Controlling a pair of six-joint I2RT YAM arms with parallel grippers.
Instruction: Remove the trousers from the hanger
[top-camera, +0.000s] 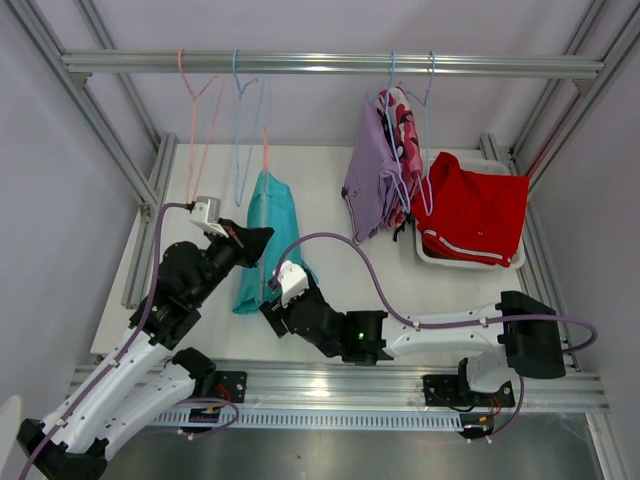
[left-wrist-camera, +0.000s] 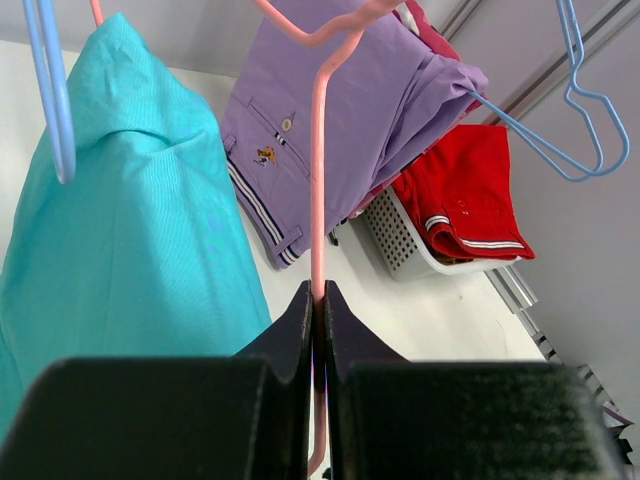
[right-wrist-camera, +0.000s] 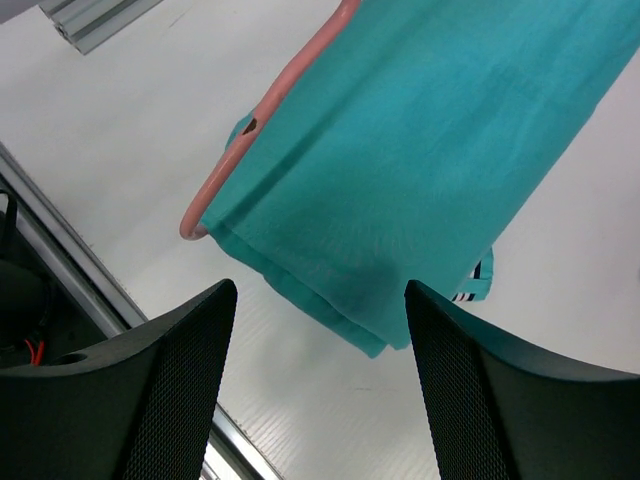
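Note:
The teal trousers (top-camera: 265, 235) hang folded over a pink hanger (top-camera: 265, 160), low over the table. My left gripper (top-camera: 262, 238) is shut on this hanger's pink rod (left-wrist-camera: 318, 200), with the teal trousers (left-wrist-camera: 130, 230) just to its left. My right gripper (top-camera: 270, 310) is open and empty, just below the teal trousers' (right-wrist-camera: 430, 170) lower end and the hanger's corner (right-wrist-camera: 215, 185). Lilac trousers (top-camera: 368, 170) and pink camouflage trousers (top-camera: 405, 130) hang on blue hangers at the right of the rail. Red trousers (top-camera: 475, 215) lie in a white basket (top-camera: 435, 258). Mustard-brown trousers are out of view.
An empty pink hanger (top-camera: 195, 95) and an empty blue hanger (top-camera: 245, 110) hang on the metal rail (top-camera: 330, 64) at the left. Frame posts stand at both sides. The table's front rail (right-wrist-camera: 70, 270) lies close below my right gripper.

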